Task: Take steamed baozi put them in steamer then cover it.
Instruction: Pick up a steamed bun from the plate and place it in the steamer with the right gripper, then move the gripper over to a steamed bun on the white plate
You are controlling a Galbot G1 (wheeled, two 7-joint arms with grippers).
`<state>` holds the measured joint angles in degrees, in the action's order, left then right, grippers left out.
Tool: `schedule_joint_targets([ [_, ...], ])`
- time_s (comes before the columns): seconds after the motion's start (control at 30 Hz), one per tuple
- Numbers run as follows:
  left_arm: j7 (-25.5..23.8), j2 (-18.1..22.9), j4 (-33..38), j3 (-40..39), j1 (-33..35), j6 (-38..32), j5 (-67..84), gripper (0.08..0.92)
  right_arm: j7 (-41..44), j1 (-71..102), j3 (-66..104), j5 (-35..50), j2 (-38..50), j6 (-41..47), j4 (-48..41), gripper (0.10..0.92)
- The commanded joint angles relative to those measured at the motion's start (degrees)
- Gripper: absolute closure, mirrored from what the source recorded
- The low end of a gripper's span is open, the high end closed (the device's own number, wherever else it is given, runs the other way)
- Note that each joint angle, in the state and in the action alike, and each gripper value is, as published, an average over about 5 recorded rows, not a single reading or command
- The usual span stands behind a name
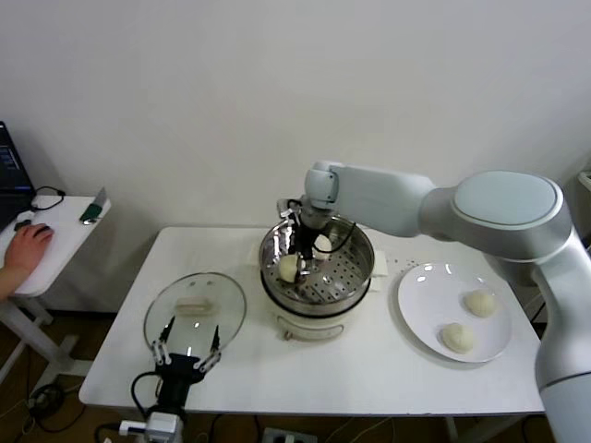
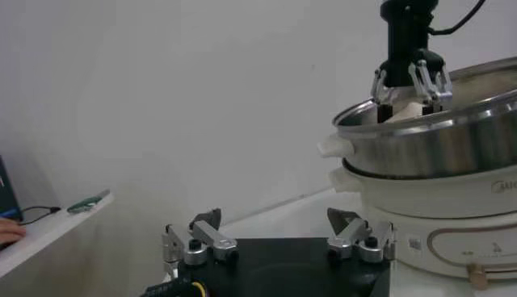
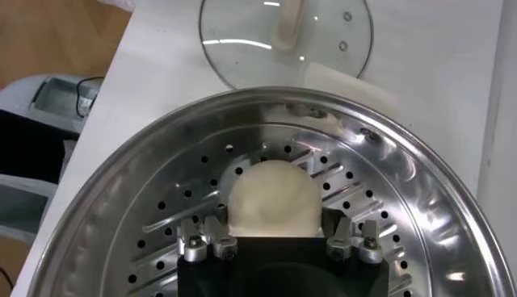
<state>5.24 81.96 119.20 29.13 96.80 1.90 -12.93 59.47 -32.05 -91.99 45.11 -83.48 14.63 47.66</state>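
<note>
**A:** Where's everything sitting relative to the steamer point(image 1: 317, 263)?

**B:** The steamer itself is parked on the white pot base point(image 1: 314, 323), roughly mid-table point(image 1: 369, 369). Two steamed baozi point(image 1: 289, 268) are seen inside the basket, on the perforated floor, one toward the side nearest the glass cover point(image 1: 195, 309). The right gripper point(image 1: 303, 261) is dipped down into the basket right over that bun.

**A:** Is the bun actually gripped?

**B:** Hard to call. In the right wrist view the fingers point(image 3: 206, 240) are seen spread to either side of the baozi point(image 3: 272, 198), jaws partly apart, pads close to the dough. Whether the pads are pressed against it or just clear of it can't be told. From the left wrist view the same gripper point(image 2: 408, 89) is seen poking above the steamer rim point(image 2: 428, 133), with a bit of white bun between the fingers.

**A:** And the rest?

**B:** Two more baozi point(image 1: 479, 303) are left on the white plate point(image 1: 425, 309), which is laid on the far side of the steamer from the cover. The cover is lying flat on the table, handle up, beside the steamer. The left gripper point(image 1: 185, 351) is held just past the cover's near edge, jaws wide open, nothing in them.
</note>
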Motion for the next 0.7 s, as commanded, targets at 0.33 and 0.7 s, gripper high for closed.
schedule_joint_targets([
  [0.33,0.14,0.00,0.25,0.11,0.23,0.08,-0.07,0.177,1.17,-5.55,1.04,-1.52,6.83,-0.45,5.62,0.203],
  [0.7,0.25,-0.19,0.65,1.08,1.42,-0.38,0.57,0.177,6.14,-20.59,-6.40,-2.76,27.84,-4.44,18.91,0.203],
])
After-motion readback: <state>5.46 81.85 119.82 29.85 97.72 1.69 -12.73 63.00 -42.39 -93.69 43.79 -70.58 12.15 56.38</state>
